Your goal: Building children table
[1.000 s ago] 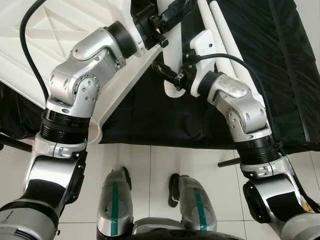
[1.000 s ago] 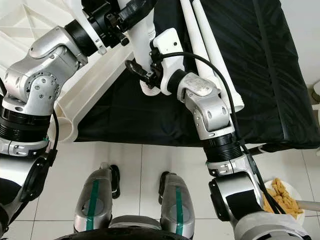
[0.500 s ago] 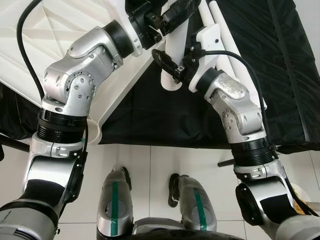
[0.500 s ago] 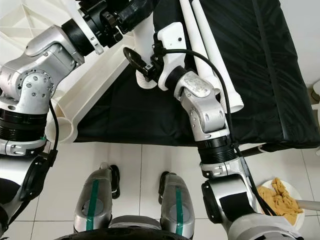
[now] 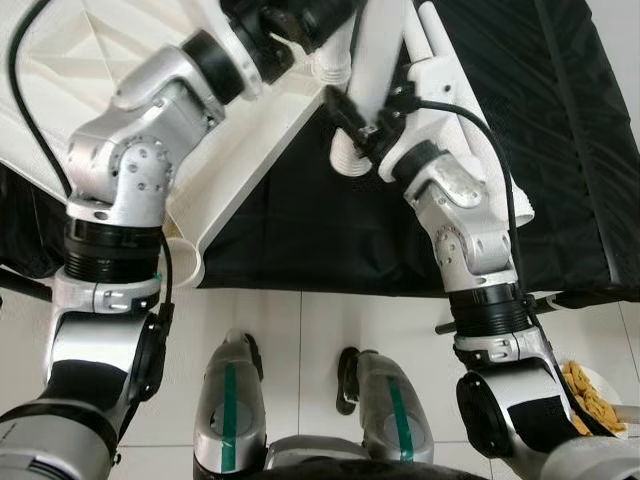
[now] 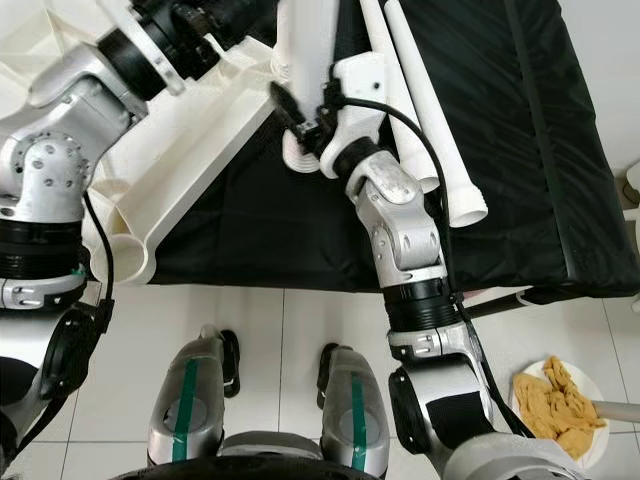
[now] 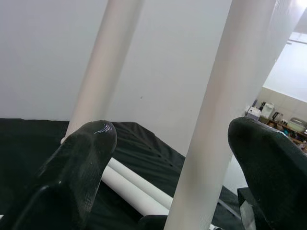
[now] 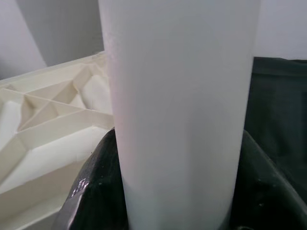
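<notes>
- Altogether, four white table legs can be counted: one upright in the right gripper (image 8: 177, 211), one beside the left gripper (image 7: 168, 158), and two loose legs (image 6: 420, 90) lying side by side on the black cloth (image 5: 560, 120).
- Each leg is a smooth, round plastic tube; the held leg (image 6: 305, 50) ends in a ribbed, threaded collar near the cloth.
- One cream tabletop (image 5: 120, 40) lies upside down, its underside a moulded grid of triangular ribs, with a round socket at its near corner (image 6: 130, 255).
- Right claw: its two black fingers (image 8: 96, 191) clamp the held leg from both sides, just off the tabletop's edge.
- Left claw: spread wide, the leg (image 7: 225, 96) held by the right claw standing between its glossy black fingertips (image 7: 91, 143); whether they touch it I cannot tell.
- One plate with tan, crumpled pieces (image 6: 560, 395) sits on the tiled floor (image 6: 290, 330).
- No readable writing or brand marks.
</notes>
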Robot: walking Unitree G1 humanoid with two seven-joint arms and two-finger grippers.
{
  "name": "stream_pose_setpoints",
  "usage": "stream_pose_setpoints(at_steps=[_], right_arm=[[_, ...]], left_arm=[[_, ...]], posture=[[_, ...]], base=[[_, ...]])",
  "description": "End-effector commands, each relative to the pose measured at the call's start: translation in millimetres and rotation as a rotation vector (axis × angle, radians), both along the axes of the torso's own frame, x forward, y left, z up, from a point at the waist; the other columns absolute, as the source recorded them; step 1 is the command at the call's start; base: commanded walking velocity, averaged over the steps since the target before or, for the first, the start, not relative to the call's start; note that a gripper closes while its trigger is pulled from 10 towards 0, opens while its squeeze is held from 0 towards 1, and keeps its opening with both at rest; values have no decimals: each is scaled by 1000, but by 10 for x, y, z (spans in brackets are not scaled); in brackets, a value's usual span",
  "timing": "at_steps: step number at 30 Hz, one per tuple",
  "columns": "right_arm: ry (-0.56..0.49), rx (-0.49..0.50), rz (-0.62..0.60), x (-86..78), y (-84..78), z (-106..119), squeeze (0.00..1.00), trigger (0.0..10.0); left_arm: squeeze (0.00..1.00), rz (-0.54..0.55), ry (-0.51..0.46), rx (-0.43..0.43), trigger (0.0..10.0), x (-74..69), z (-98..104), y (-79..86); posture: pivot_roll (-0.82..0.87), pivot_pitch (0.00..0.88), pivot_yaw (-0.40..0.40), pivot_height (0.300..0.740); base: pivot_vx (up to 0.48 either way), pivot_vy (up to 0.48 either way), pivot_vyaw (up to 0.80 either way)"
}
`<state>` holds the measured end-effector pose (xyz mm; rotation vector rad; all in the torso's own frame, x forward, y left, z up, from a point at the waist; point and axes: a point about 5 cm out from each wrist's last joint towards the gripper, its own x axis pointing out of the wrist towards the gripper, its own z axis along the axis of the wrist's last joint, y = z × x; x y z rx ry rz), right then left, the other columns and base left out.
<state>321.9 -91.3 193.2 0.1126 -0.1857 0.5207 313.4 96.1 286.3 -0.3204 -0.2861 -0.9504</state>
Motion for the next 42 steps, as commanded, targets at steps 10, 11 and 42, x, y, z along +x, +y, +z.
stream_pose_setpoints(at_steps=[10,11,42], right_arm=[[-59,134,-168,17,-215,24,0,10000],[-59,134,-168,17,-215,24,0,10000],[-74,144,-270,-31,-406,-154,0,10000]], left_arm=[[0,204,173,20,10000,158,-336,117],[0,204,173,20,10000,158,-336,117],[0,345,219,562,10000,-98,-1229,158]], posture=[[84,107,-66,740],[84,107,-66,740],[108,73,-77,740]], base=[[0,0,0],[0,0,0],[0,0,0]])
